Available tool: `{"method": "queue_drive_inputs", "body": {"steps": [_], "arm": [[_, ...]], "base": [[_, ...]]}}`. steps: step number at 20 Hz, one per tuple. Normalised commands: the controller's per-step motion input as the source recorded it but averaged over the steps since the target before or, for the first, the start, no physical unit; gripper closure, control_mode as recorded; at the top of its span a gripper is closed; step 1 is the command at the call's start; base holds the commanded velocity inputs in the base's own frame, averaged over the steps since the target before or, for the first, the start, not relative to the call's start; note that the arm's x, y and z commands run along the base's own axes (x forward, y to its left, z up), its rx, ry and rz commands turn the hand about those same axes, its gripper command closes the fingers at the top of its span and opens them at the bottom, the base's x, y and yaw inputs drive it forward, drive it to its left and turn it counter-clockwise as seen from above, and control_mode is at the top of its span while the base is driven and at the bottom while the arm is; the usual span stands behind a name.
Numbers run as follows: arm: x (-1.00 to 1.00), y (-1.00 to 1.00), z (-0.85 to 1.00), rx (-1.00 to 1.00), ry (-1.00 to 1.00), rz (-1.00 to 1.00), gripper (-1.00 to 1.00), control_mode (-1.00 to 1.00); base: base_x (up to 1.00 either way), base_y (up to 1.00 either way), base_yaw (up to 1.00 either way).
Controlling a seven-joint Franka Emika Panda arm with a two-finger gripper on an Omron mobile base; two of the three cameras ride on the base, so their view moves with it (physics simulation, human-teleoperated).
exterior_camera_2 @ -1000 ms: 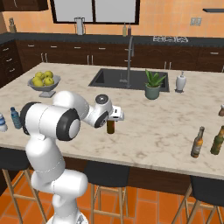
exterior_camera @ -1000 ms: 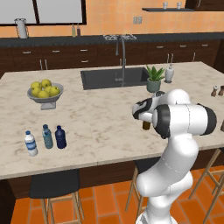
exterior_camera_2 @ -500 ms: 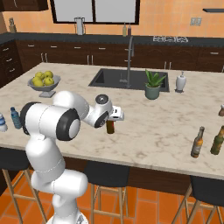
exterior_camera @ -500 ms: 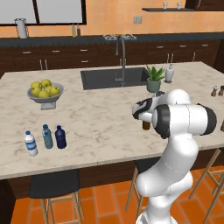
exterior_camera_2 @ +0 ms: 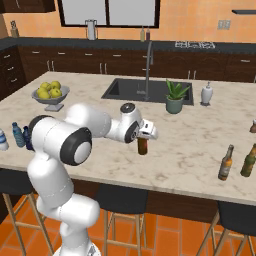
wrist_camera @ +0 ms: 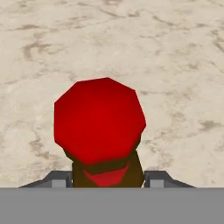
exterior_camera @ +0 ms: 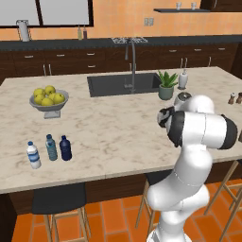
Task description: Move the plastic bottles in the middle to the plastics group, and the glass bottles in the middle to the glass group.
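The slim brown glass bottle (exterior_camera_2: pixel 142 146) with a red cap (wrist_camera: pixel 99 119) stands on the marble counter mid-island. My gripper (exterior_camera_2: pixel 145 133) is shut on its neck from above, and in the hand view both fingertips (wrist_camera: pixel 154 179) press its sides just under the cap. The squat navy plastic bottle (exterior_camera: pixel 65 148) stands at the left front beside the plastics group, a teal bottle (exterior_camera: pixel 51 147) and a clear white-labelled one (exterior_camera: pixel 33 155). Two glass bottles, brown (exterior_camera_2: pixel 226 163) and green (exterior_camera_2: pixel 248 160), stand together at the right front.
A fruit bowl (exterior_camera: pixel 48 101) sits at the back left. The sink (exterior_camera: pixel 124 84) with its tall tap, a potted plant (exterior_camera: pixel 166 85) and a soap dispenser (exterior_camera: pixel 182 80) line the far side. Two tiny dark shakers (exterior_camera: pixel 235 98) stand far right. Stools sit under the front edge.
The fingers are still closed on the brown bottle's neck. Arm and bottle have moved a little to the right; the base stays where it was.
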Motion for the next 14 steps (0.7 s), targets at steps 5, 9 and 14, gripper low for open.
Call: {"method": "queue_drive_inputs", "body": {"steps": [5,9,14], "arm": [[0.0,-1.0,0.2,0.09,0.14,-0.45,1.0,-1.0],[-0.04,-1.0,0.02,0.18,0.02,-0.39,1.0,-1.0],[-0.19,-1.0,0.0,0.1,-0.05,-0.29,1.0,-1.0]], "base": [[0.0,0.0,0.0],[0.0,0.0,0.0],[0.0,0.0,0.0]]}}
